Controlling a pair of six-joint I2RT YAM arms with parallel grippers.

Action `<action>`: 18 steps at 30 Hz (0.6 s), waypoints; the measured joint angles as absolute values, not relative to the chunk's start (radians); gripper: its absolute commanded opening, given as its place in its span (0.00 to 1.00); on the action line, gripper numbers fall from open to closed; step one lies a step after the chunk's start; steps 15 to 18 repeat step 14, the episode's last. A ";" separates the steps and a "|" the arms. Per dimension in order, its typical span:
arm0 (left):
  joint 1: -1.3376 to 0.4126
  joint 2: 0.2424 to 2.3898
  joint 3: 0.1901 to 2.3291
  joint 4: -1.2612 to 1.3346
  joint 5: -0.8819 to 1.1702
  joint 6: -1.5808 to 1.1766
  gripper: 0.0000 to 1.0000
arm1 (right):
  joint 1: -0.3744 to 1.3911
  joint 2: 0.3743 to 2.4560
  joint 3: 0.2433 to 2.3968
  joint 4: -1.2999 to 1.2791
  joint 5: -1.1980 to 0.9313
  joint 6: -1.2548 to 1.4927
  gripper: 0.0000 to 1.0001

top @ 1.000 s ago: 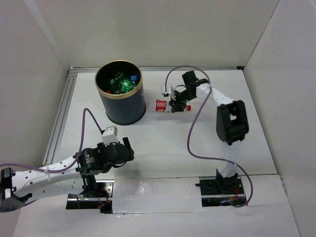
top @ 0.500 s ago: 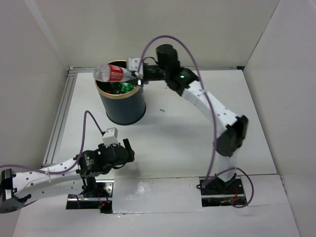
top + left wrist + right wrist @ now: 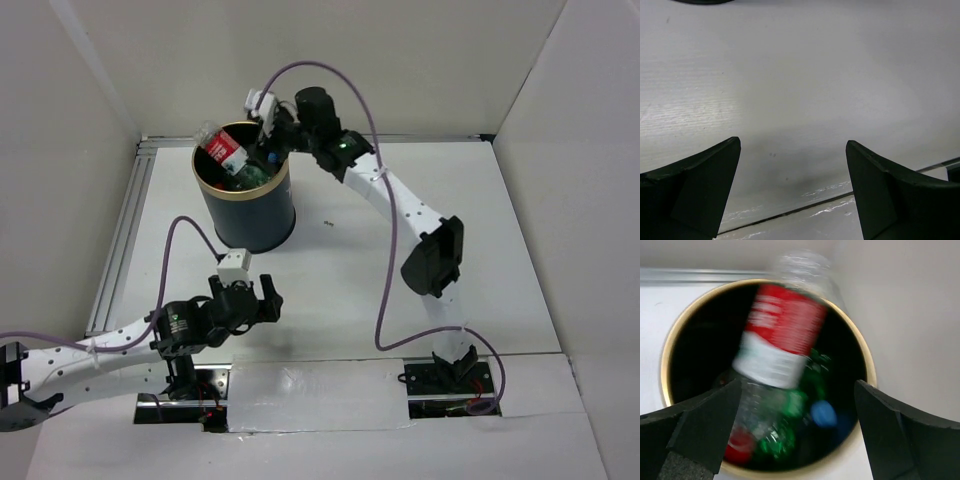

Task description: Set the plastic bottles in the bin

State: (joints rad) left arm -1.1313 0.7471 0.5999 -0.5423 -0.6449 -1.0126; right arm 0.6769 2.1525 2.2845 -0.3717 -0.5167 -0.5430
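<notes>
Starting at the right gripper (image 3: 268,142), reaching out to the far left: spread wide, clamping nothing, hanging just above the gold rim of the bin (image 3: 245,215). Straight out beyond those open jaws, on the far-left side, the red-labelled bottle (image 3: 222,150). Loose, touching neither finger judging by the wrist view, and blurred there, so most likely mid-drop. Worth noting the long axis: slanted, clear end poking up over the far-left rim, other end pointing down, nearward and rightward into the dark of the bin, label roughly level with the rim. More in than out, by the look of it, and tipping inward; no push from the gripper called for unless hung up on the rim. Underneath, down in the bin, a heap of green bottles (image 3: 785,437) and a blue cap (image 3: 822,412), already in. Out across the counter (image 3: 350,290), no other bottle to be spotted from overhead. Way back at the near left, the left gripper (image 3: 262,297): also gaping, gripping nothing, low over bare counter, well apart from the bin. Nearer arm by a long way: the right one. Probably the last bottle, then, and nothing left but to back off clear of the rim.
</notes>
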 measured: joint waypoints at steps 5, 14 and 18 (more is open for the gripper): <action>-1.124 0.809 0.637 -0.441 -0.626 -0.908 0.99 | 0.537 1.848 1.975 -0.362 -0.295 -0.377 1.00; -0.870 0.921 0.720 -0.311 -0.436 -0.720 0.99 | 0.210 1.253 1.180 -0.378 -0.039 -0.158 1.00; -0.870 0.921 0.720 -0.311 -0.436 -0.720 0.99 | 0.210 1.253 1.180 -0.378 -0.039 -0.158 1.00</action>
